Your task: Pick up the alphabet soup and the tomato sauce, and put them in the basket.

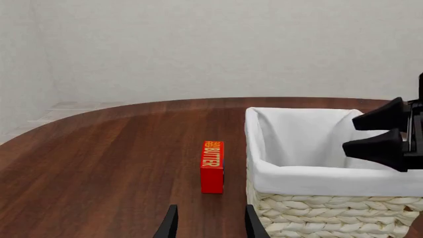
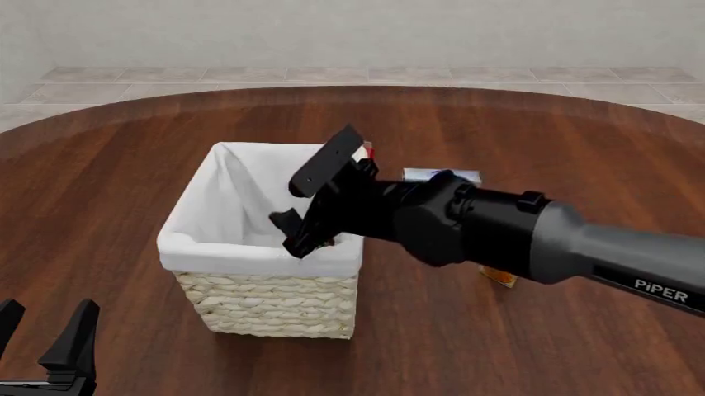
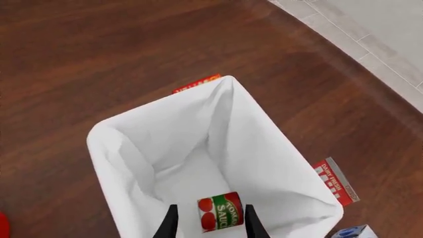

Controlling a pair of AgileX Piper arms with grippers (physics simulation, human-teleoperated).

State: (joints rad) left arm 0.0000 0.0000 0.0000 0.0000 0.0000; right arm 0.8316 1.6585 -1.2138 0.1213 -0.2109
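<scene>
Both jaws of the right gripper [image 2: 294,232] stand apart, and its own camera shows the tomato sauce [image 3: 220,212], a small red can with a green label band, lying on its side between the fingertips [image 3: 170,223]; the fingers do not appear to press on it, and whether the can rests on the cloth floor or is in mid-air cannot be told. That gripper hangs over the open mouth of the large rectangular cream wicker basket [image 2: 270,305], whose white cloth lining [image 3: 258,148] folds over the rim, and the can is inside the basket, near the wall closest to the arms. Down at the near left corner of the dark wooden table [image 2: 132,165] the left gripper [image 2: 42,334] hovers with its jaws apart and nothing between them, well away from the basket. From the left wrist view a red butter box [image 1: 212,166] stands upright on the table just beside the basket's outer wall. A second red box with white print [image 3: 336,181] lies on the table near another side of the basket, with a blue-and-white carton [image 3: 353,232] close by it. The alphabet soup cannot be made out in any view; the right arm hides much of the table behind it.
</scene>
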